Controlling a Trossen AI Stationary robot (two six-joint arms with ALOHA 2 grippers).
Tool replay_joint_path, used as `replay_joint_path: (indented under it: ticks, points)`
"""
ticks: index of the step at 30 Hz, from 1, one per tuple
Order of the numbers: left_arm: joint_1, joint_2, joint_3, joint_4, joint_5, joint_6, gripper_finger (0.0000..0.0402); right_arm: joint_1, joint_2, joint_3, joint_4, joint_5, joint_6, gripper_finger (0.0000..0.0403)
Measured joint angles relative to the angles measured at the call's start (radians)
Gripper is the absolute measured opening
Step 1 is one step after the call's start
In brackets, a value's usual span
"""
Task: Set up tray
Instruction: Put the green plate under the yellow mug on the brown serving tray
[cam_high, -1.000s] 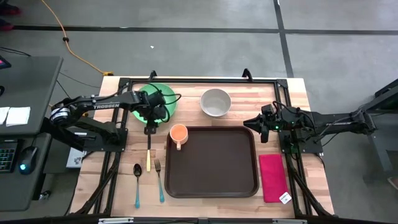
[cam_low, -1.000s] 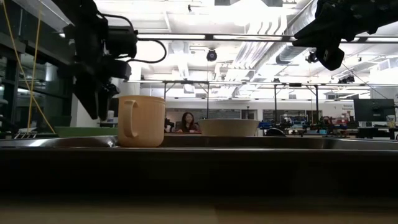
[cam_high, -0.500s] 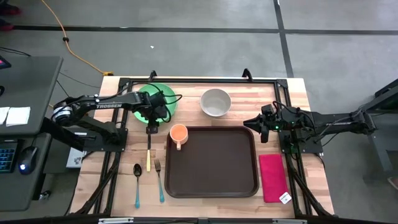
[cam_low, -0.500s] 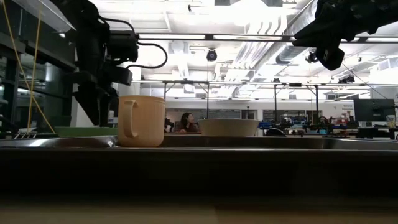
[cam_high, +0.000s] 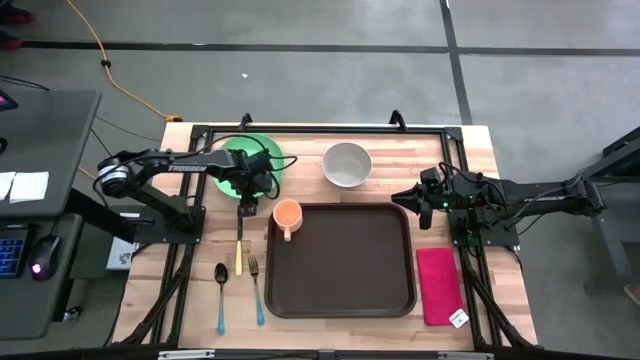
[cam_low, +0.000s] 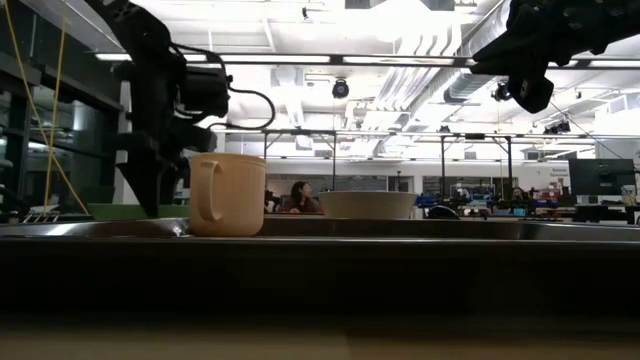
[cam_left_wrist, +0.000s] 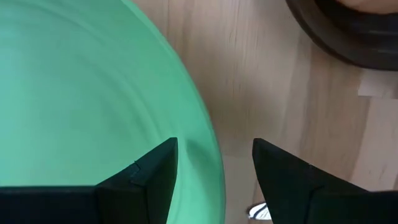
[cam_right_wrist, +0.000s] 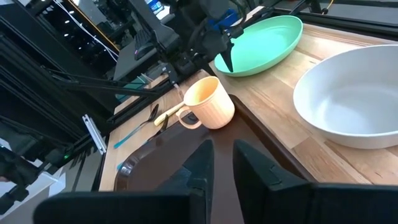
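Counting what sits on the tray so far, I find only the mug, standing in the corner nearest the left arm with its handle toward the front. The tray itself lies in the middle of the table. Everything else is off it: the green plate at the back left, the white bowl just behind the tray's far rim, the red napkin on the wood beside its right edge, and the knife, fork and spoon laid out on the wood to its left. So I judge the job barely begun, with the plate next in line.

My left gripper is down at the near edge of the green plate. In the left wrist view its two fingers stand well apart, one over the plate's inner slope and the other out over the bare wood, so they straddle the rim without pinching it; nothing is held yet. The low view shows that arm reaching steeply down behind the mug.

My right gripper waits above the tray's back right corner, raised clear of the table, arm stretched in from the side. Its fingers are nearly together with only a slim gap, and they carry nothing.
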Motion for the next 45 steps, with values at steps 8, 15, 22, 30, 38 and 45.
replay_joint_path:
  ticks: [8,15,22,30,38,45]
  points:
    - [0.000,0.007,0.000,0.026,0.000,0.015,0.0239,0.000,0.000,0.000,0.000,-0.003,0.011,0.0038]
    - [0.000,0.006,0.000,0.023,-0.001,0.031,0.0239,0.000,0.000,0.000,0.000,-0.003,0.011,0.0039]
    - [0.000,0.006,0.000,0.016,-0.039,0.024,0.0239,0.000,0.000,0.000,0.000,-0.003,0.011,0.0036]
    - [0.000,0.006,0.000,0.016,-0.071,0.006,0.0239,0.000,0.000,0.000,0.000,-0.003,0.011,0.0035]
    - [0.000,0.006,0.000,0.017,-0.071,0.004,0.0232,0.000,0.000,0.000,0.000,-0.003,0.011,0.0035]
    - [0.000,0.006,0.000,0.018,-0.078,0.004,0.0158,0.000,0.000,0.000,0.000,-0.003,0.011,0.0040]
